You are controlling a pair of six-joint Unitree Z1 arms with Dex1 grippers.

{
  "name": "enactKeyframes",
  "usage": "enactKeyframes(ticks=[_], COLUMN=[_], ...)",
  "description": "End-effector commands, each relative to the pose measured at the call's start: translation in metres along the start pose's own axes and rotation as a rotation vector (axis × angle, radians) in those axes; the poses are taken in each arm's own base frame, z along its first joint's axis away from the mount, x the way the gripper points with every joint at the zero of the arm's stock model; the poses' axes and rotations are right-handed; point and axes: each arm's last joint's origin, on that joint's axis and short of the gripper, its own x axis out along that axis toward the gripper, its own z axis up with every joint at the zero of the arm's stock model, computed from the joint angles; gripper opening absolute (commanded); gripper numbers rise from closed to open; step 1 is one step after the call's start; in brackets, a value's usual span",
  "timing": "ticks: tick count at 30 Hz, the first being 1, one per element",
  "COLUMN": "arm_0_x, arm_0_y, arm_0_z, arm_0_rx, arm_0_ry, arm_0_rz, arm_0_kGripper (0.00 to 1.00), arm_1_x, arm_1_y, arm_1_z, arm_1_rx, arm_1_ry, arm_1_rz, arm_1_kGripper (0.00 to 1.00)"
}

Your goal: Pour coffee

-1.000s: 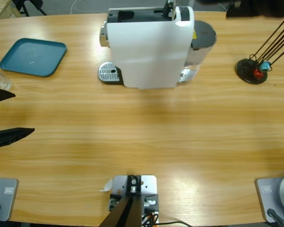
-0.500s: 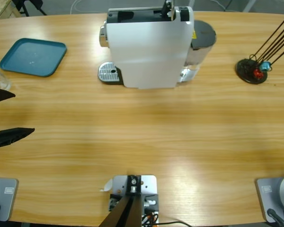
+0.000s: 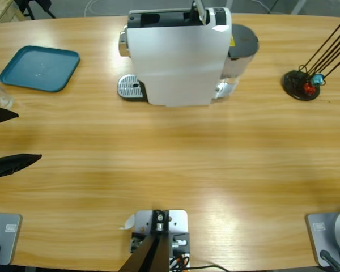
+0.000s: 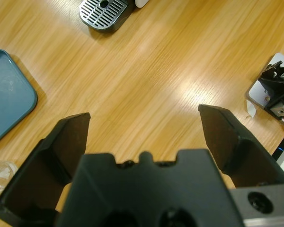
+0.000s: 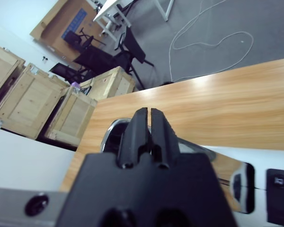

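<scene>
Left wrist view gives us the left jaws spread wide, with nothing between them but bare worktop [image 4: 146, 71]. Straight ahead of them, well apart, sits the round metal drip tray [image 4: 104, 12] of the coffee machine [image 3: 178, 56]. Off the left-hand jaw lies a blue tray [image 4: 7, 94], and close beside that jaw's base we see a clear glass [image 4: 2, 172]. We cannot tell whether it holds any coffee. From the high view the same jaws show as two black tips at the worktop's edge, the glass just beyond one tip and the blue tray further out past it.

The right jaws are pressed together, gripping nothing. They point out over the top of the white machine, which lies just beneath them, towards a room with wooden crates [image 5: 23, 109] and dark chairs [image 5: 109, 54].
</scene>
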Motion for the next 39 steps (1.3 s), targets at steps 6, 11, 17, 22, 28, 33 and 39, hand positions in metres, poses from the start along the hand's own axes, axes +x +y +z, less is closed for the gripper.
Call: enactKeyframes(ticks=[6, 11, 17, 22, 28, 33, 39], arm_0_x=[-0.011, -0.014, -0.011, -0.012, -0.015, -0.02, -0.022], arm_0_y=[0.006, 0.009, 0.009, 0.009, 0.012, 0.011, 0.011], arm_0_z=[-0.007, -0.006, -0.006, -0.006, -0.005, -0.008, -0.006], arm_0_rx=[-0.054, -0.074, -0.072, -0.073, -0.093, -0.094, -0.094], arm_0_ry=[-0.053, -0.065, -0.05, -0.05, -0.061, -0.085, -0.094], arm_0_rz=[0.03, 0.026, 0.022, 0.02, 0.038, 0.039, 0.039], arm_0_kGripper=[1.0, 1.0, 1.0, 1.0, 1.0, 1.0, 1.0], arm_1_x=[0.05, 0.062, 0.075, 0.08, 0.081, 0.082, 0.085], arm_1_y=[-0.003, -0.009, -0.02, -0.03, -0.04, -0.043, -0.049], arm_1_z=[-0.078, -0.095, -0.114, -0.128, -0.138, -0.146, -0.153], arm_1_rx=[-0.051, -0.063, -0.067, -0.086, -0.148, -0.175, -0.185], arm_1_ry=[0.208, 0.251, 0.305, 0.346, 0.425, 0.45, 0.474], arm_1_rz=[-0.012, -0.03, -0.06, -0.089, -0.164, -0.187, -0.211], arm_1_kGripper=[0.0, 0.0, 0.0, 0.0, 0.0, 0.0, 0.0])
